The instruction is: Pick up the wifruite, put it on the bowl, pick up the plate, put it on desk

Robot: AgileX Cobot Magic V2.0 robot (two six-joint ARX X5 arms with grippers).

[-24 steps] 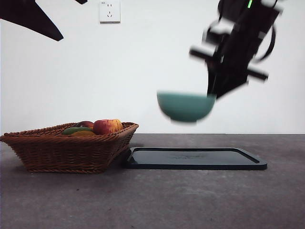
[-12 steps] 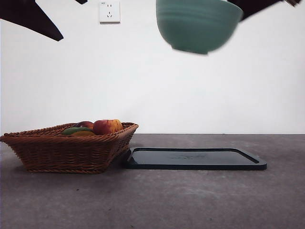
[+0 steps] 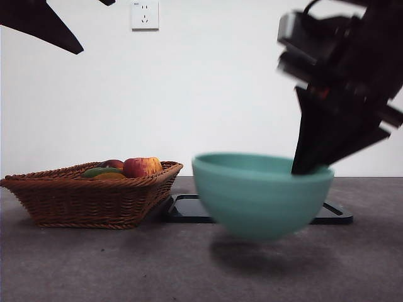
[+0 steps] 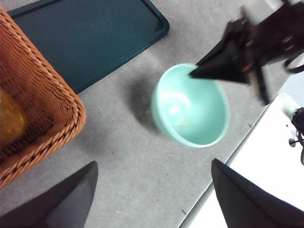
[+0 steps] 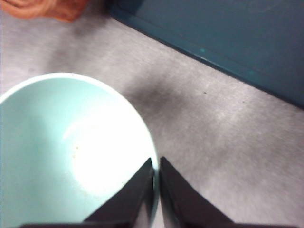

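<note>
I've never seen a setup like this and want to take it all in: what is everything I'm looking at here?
bowl: one, teal-green, empty, held just above the desk in front of the tray, its shadow beneath it.
basket: one, brown wicker, on the desk beside the tray.
fruit: several pieces in the basket, red-yellow, green and dark red; exact number hard to tell.
tray: one, flat black, on the desk behind the bowl.
desk: one, dark grey.
wall socket: one, white, on the white wall.
right gripper: black, clamped on the bowl's rim.
left gripper: black, open, high above the desk, holding nothing.
</note>
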